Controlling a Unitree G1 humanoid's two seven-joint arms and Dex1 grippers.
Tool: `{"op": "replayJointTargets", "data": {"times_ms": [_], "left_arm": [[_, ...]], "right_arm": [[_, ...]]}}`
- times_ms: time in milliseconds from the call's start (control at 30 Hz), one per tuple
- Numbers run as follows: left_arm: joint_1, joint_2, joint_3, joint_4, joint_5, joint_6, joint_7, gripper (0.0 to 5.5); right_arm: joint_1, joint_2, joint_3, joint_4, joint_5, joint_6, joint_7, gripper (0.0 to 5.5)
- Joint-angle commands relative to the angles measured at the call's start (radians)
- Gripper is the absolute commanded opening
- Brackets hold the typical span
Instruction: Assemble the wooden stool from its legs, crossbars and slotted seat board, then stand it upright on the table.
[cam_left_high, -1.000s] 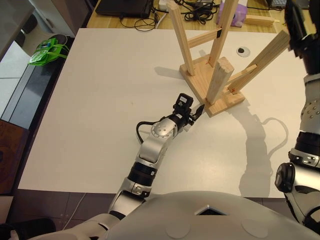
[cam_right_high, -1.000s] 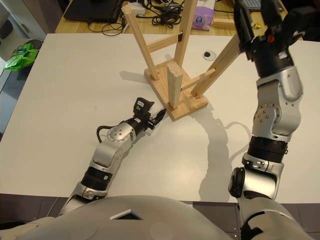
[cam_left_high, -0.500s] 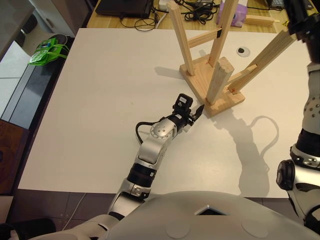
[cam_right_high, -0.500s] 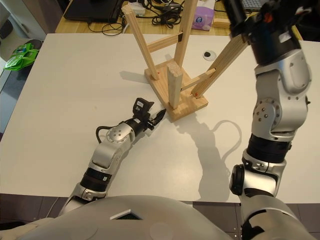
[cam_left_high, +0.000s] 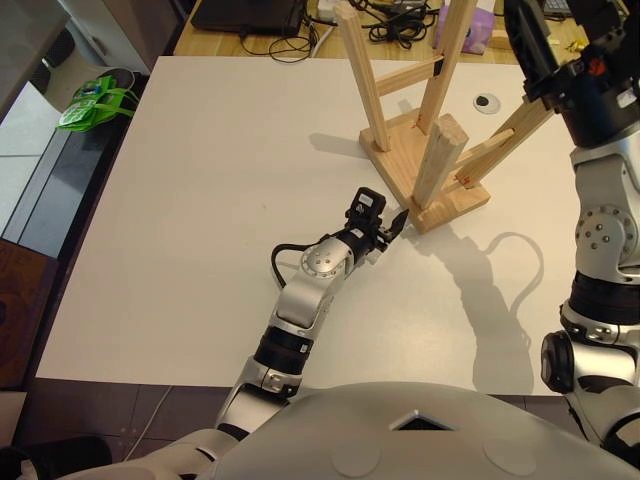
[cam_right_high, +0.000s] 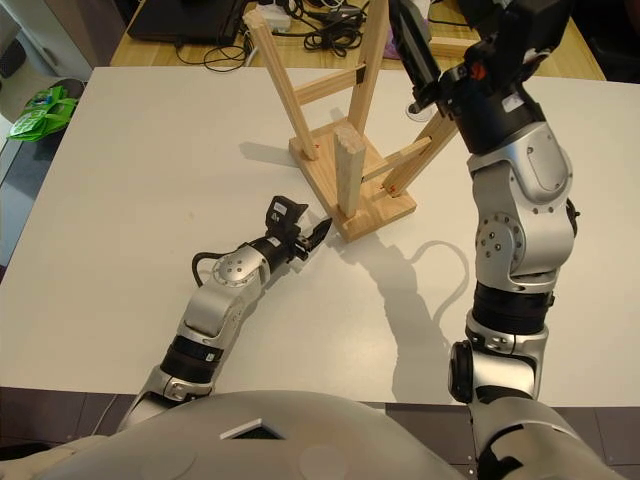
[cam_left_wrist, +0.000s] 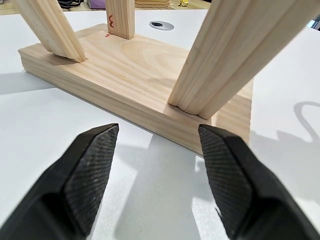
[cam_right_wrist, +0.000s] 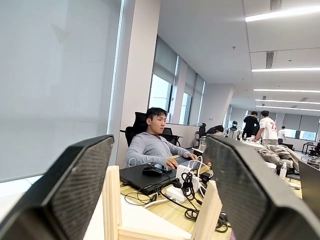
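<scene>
Fingers spread on both arms; right fingers have swung in over the upturned stool, likely to flip it.

Head stereo pair overhead — left wrist near the stool, right roomward

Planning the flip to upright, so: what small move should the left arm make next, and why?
Probably ease the left claw forward until it reaches the seat board at its near corner, to brace it. The claw is open, low over the table, just short of the board; the stool stands legs-up, and the right claw is open up by the legs, gripping nothing.
</scene>
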Motion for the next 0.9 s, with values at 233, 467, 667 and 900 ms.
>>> {"op": "replayJointTargets", "data": {"times_ms": [233, 467, 667, 900], "left_arm": [[-0.031, 0.007, 0.0, 0.022, 0.01, 0.005, -0.017, 2.97], [-0.026, 0.007, -0.002, 0.018, 0.012, 0.007, -0.021, 2.97], [-0.022, 0.006, -0.002, 0.018, 0.014, 0.006, -0.016, 2.97], [-0.021, 0.005, -0.002, 0.02, 0.014, 0.006, -0.014, 2.97]], "right_arm": [[0.021, 0.009, 0.046, -0.03, -0.04, 0.046, -0.025, 2.51], [0.108, -0.05, 0.157, 0.065, -0.119, 0.253, 0.001, 1.17], [0.173, -0.073, 0.207, 0.116, -0.141, 0.373, 0.031, 0.04], [0.115, 0.022, 0.096, 0.072, -0.069, 0.245, 0.01, 0.01]]}}
